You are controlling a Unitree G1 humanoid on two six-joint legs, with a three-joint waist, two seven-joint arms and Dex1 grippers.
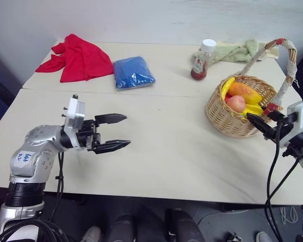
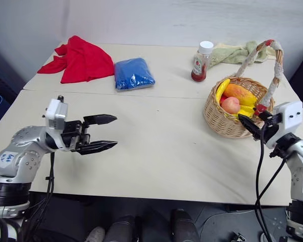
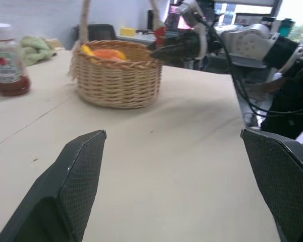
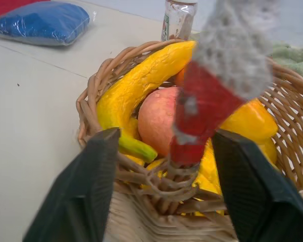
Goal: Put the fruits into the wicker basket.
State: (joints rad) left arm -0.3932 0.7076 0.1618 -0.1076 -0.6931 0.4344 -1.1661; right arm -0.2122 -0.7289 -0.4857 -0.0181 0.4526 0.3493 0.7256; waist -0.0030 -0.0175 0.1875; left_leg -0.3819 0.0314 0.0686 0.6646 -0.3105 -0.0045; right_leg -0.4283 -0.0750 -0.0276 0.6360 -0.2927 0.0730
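I see my left hand (image 1: 115, 132) at lower left, fingers wide, empty. My right hand (image 4: 161, 186) at right edge, parted, straddles the wicker basket (image 1: 227, 118)'s handle base without holding anything. Its wrist view shows the peach (image 4: 159, 121) and banana (image 4: 136, 85) inside, just ahead of the fingers.
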